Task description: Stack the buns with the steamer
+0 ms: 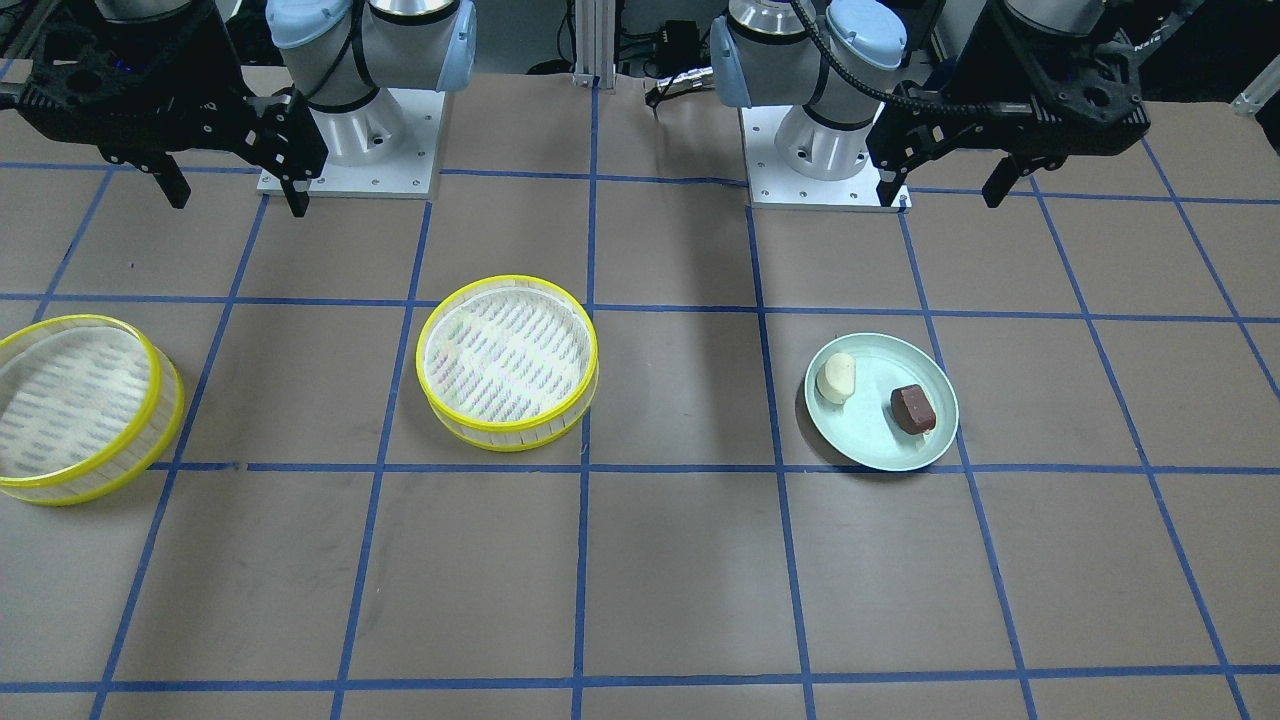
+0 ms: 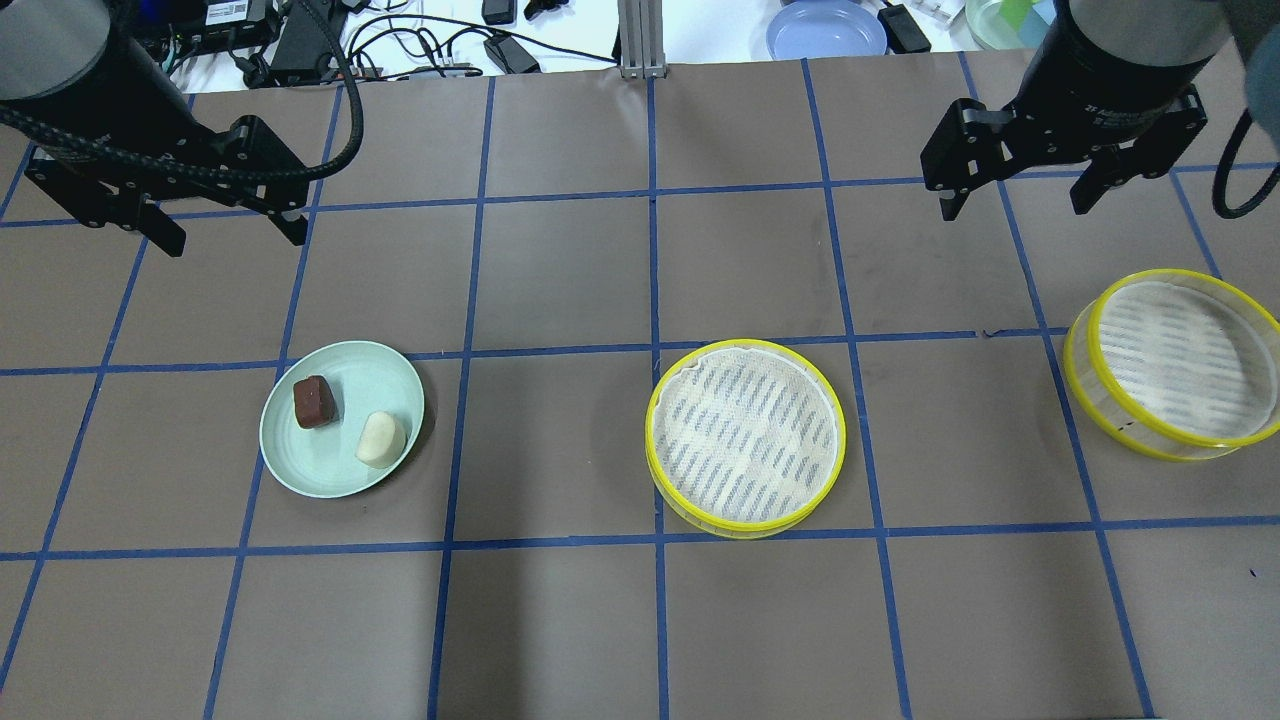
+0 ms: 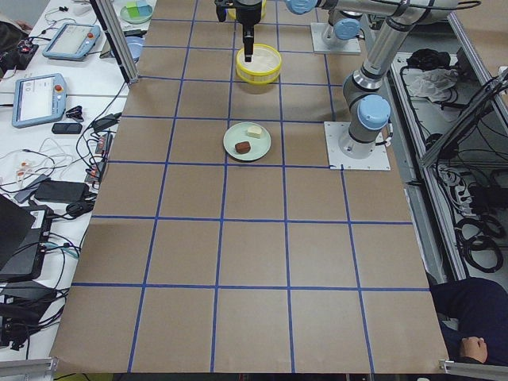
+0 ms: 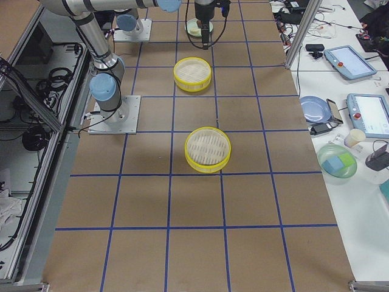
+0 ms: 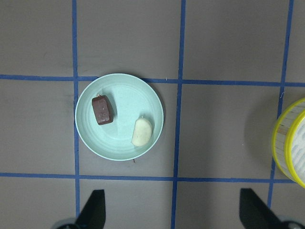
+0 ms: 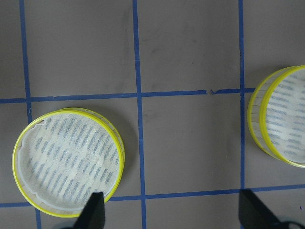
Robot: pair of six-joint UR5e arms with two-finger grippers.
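The cream-white bun (image 2: 380,438) and the dark reddish-brown bun (image 2: 314,401) lie side by side on a pale green plate (image 2: 320,462) at the table's left. One steamer tray (image 2: 745,435) stands at the middle, the other steamer tray (image 2: 1180,362) at the far right; both are empty. My left gripper (image 2: 236,240) hangs open and empty above the table, behind the plate. In the left wrist view the buns (image 5: 142,132) (image 5: 102,109) lie ahead of its fingertips (image 5: 93,207). My right gripper (image 2: 1016,208) hangs open and empty between the two trays (image 6: 69,160) (image 6: 281,124).
The brown table carries a blue tape grid. The two arm bases (image 1: 350,140) (image 1: 830,150) stand at the robot's edge. A blue plate (image 2: 826,28), cables and devices lie beyond the far edge.
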